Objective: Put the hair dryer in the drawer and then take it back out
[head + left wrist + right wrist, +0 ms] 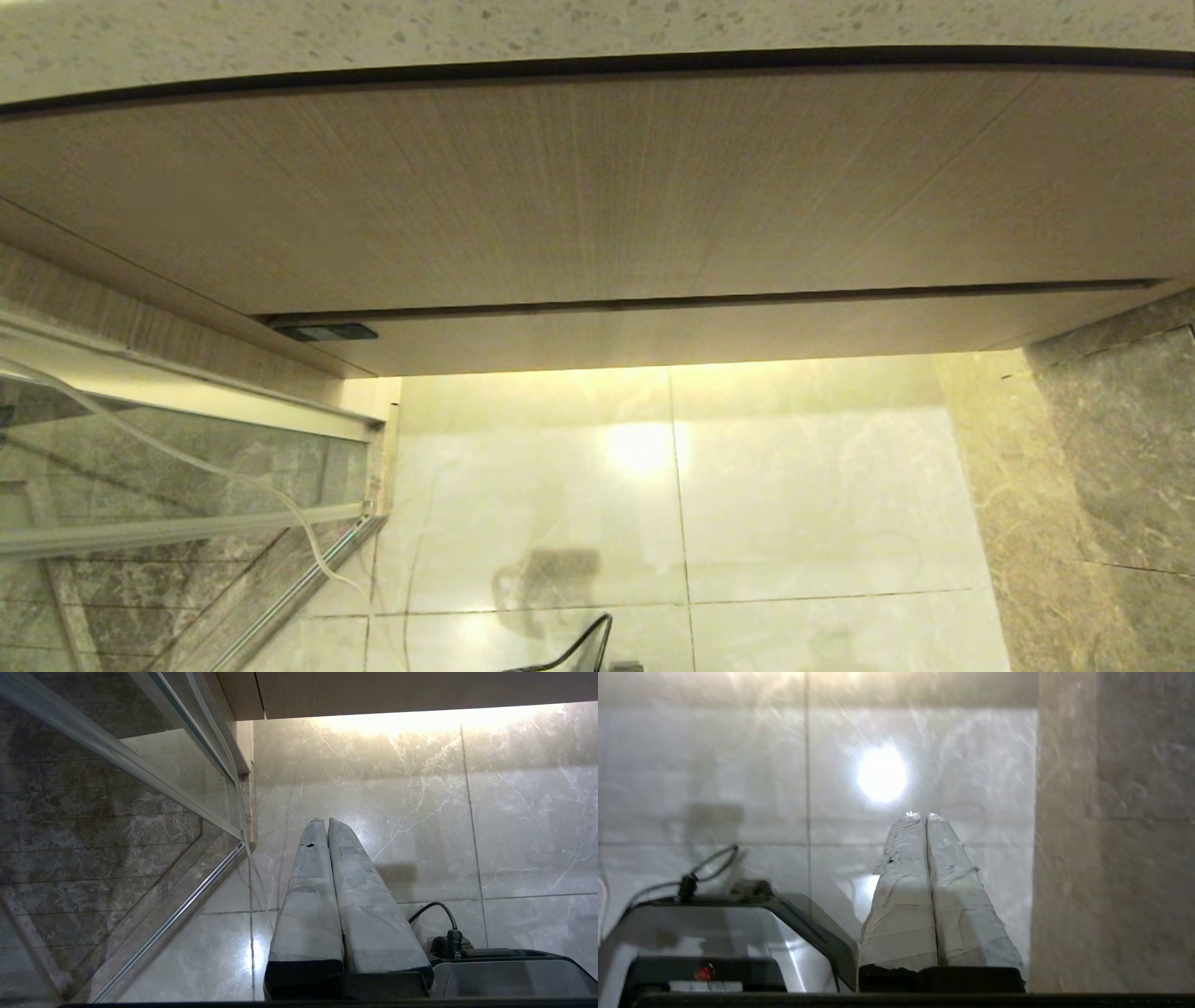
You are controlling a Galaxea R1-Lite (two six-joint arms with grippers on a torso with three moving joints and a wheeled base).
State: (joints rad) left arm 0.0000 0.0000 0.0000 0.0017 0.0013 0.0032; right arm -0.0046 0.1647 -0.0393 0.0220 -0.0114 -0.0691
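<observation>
The hair dryer is out of view in every view. In the head view the drawer (700,338) is the shallow pale wood-grain band under a taller wood-grain panel (597,187); its front sits flush and shut. Neither gripper shows in the head view. My left gripper (325,821) hangs low over the pale floor tiles beside the glass door, its taped fingers (308,891) pressed together with nothing between them. Over the same floor, near the dark marble wall, my right gripper (920,815) is shut and empty too.
A speckled counter (597,28) tops the cabinet. A glass door with a metal frame (187,467) stands at the left, and a thin pale line (233,478) runs along it. Dark marble wall (1111,467) closes the right. The robot's base (509,970) and a black cable (579,649) lie low.
</observation>
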